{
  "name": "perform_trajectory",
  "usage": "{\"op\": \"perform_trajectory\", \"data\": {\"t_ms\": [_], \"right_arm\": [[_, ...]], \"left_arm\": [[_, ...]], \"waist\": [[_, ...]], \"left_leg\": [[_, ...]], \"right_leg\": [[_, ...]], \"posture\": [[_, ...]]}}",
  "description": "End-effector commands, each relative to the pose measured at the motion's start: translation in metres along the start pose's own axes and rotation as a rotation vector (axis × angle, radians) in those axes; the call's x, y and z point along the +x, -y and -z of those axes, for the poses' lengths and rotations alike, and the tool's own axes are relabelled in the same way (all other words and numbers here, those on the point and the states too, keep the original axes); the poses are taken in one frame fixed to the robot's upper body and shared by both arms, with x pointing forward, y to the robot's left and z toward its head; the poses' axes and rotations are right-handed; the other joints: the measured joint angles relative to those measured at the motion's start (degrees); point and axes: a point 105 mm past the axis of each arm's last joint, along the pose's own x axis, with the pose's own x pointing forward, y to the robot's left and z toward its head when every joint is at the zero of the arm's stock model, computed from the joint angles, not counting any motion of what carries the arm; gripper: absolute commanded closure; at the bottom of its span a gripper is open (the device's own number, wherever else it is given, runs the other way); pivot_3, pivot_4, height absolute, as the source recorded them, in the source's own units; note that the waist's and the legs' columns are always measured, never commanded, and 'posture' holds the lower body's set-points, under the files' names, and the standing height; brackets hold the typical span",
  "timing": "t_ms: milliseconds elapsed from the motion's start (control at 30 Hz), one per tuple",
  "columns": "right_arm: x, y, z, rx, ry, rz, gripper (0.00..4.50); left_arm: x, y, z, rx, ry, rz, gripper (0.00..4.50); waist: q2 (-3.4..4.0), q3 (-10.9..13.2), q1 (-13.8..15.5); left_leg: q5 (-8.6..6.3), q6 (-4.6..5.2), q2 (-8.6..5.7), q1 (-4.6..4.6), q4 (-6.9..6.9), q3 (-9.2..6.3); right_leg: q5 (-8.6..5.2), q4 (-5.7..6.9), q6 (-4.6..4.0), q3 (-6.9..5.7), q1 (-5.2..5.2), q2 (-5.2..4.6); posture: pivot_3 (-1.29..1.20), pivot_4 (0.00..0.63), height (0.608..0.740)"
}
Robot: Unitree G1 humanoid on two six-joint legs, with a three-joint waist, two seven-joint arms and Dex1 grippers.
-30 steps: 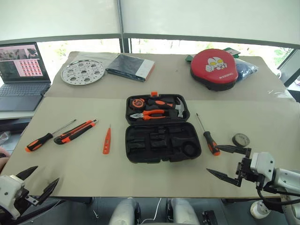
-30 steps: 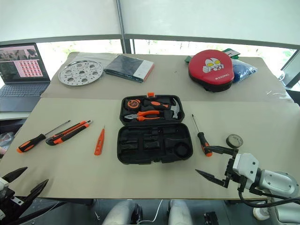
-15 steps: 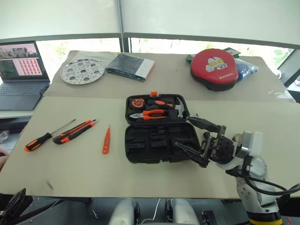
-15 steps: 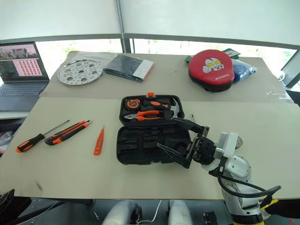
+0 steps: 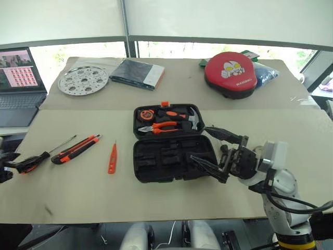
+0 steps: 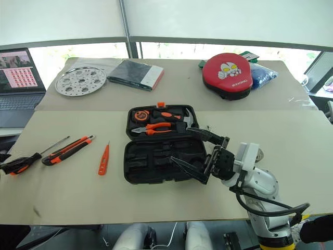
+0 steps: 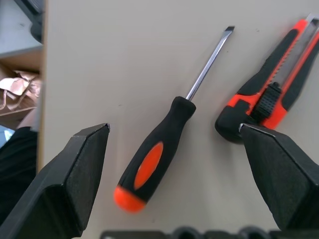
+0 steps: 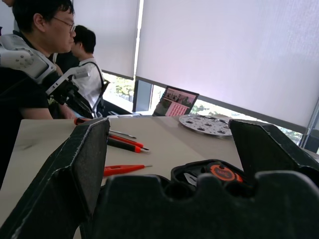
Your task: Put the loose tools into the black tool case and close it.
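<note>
The black tool case (image 5: 171,156) lies open in the middle of the table, its near half showing bare recesses. Left of it lie the slim orange tester pen (image 5: 111,159), the utility knife (image 5: 75,148) and one screwdriver (image 5: 44,156). My left gripper (image 5: 10,165) is at the far left table edge, open, hovering at the screwdriver's handle (image 7: 159,149), with the knife (image 7: 271,94) beside one finger (image 7: 279,169). The right gripper (image 5: 197,142) hangs open above the case's right side, holding nothing, pointing left across the table.
Orange-handled pliers (image 5: 161,126) and a hammer sit in the case's far half. At the back are a laptop (image 5: 18,78), a perforated metal plate (image 5: 83,79), a dark book (image 5: 138,73) and a red round pad (image 5: 231,74). People (image 8: 40,74) stand beyond the table's left side.
My left gripper rose from below the table's front edge to the screwdriver at the far left. The right gripper swung left over the case, then held still. The camera shifted slightly.
</note>
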Motion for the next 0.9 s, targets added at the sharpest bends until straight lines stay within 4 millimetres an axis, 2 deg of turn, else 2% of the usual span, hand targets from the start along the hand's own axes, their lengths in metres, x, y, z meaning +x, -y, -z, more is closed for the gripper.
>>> {"op": "perform_trajectory", "data": {"t_ms": [33,133,333,400,433,467,500,567,733,900], "right_arm": [[-0.003,0.002,-0.012,-0.049,0.008,0.011,0.07],[-0.006,0.004,-0.014,-0.063,-0.006,0.038,0.0],[-0.003,0.004,-0.016,-0.069,-0.013,0.058,0.0],[-0.004,0.005,-0.016,-0.071,-0.024,0.068,0.0],[-0.005,0.006,-0.016,-0.073,-0.029,0.075,0.0],[-0.008,0.009,-0.017,-0.081,-0.042,0.084,0.0],[-0.013,0.012,-0.017,-0.093,-0.062,0.095,0.0],[-0.022,0.016,-0.018,-0.112,-0.092,0.106,0.0],[-0.053,0.022,-0.011,-0.123,-0.23,0.129,0.0],[-0.082,0.029,-0.003,-0.11,-0.384,0.125,0.0]], "left_arm": [[0.002,-0.008,0.005,0.064,-0.091,-0.002,0.0],[0.008,-0.007,0.012,0.09,-0.146,0.018,0.72],[0.016,-0.01,0.006,0.108,-0.099,0.022,2.83],[0.014,-0.008,-0.011,0.156,0.016,0.043,3.52],[0.011,-0.007,-0.02,0.184,0.076,0.052,3.67],[0.004,-0.002,-0.043,0.229,0.217,0.075,3.67],[-0.004,0.01,-0.066,0.291,0.335,0.126,3.67],[-0.013,0.033,-0.087,0.352,0.43,0.235,3.67],[0.001,0.153,-0.104,0.527,0.346,0.687,3.67],[0.029,0.248,-0.105,0.719,0.222,0.872,3.67]], "waist": [[-0.05,0.0,-0.2],[-0.06,0.0,-0.1],[-0.15,0.0,0.1],[-0.18,0.0,0.1],[-0.23,0.0,0.1],[-0.3,0.0,0.1],[-0.39,0.1,0.1],[-0.73,0.1,0.6],[-0.81,0.1,2.1],[-0.79,0.2,2.2]], "left_leg": [[0.02,-0.06,0.0,-0.01,-0.12,0.03],[0.07,-0.14,0.0,-0.04,-0.37,0.29],[0.08,-0.14,0.03,0.0,-0.28,0.69],[0.08,-0.13,0.06,0.04,-0.26,0.65],[0.08,-0.13,0.07,0.05,-0.26,0.6],[0.08,-0.13,0.07,0.04,-0.26,0.59],[0.08,-0.13,0.09,0.03,-0.24,0.58],[0.08,-0.13,0.1,-0.03,-0.15,0.54],[-0.02,0.09,-0.01,-0.06,0.2,0.42],[0.0,0.2,-0.11,0.02,0.35,0.35]], "right_leg": [[-0.02,0.04,-0.01,0.0,-0.09,0.02],[-0.1,0.07,-0.04,0.01,-0.3,0.0],[-0.27,0.4,-0.13,0.19,-0.47,-0.24],[-0.3,0.44,-0.17,0.26,-0.51,-0.28],[-0.3,0.46,-0.17,0.29,-0.53,-0.3],[-0.3,0.53,-0.18,0.3,-0.58,-0.34],[-0.29,0.55,-0.19,0.29,-0.61,-0.35],[-0.29,0.6,-0.21,0.26,-0.65,-0.42],[-0.32,0.57,-0.14,0.21,-0.42,-0.58],[-0.16,0.53,0.07,0.35,-0.15,-0.47]], "posture": [[0.0,0.15,0.74],[0.0,0.15,0.74],[0.0,0.15,0.74],[0.0,0.15,0.74],[0.0,0.15,0.74],[0.0,0.15,0.74],[0.0,0.15,0.74],[0.0,0.15,0.74],[0.0,0.15,0.74],[0.0,0.15,0.74]]}}
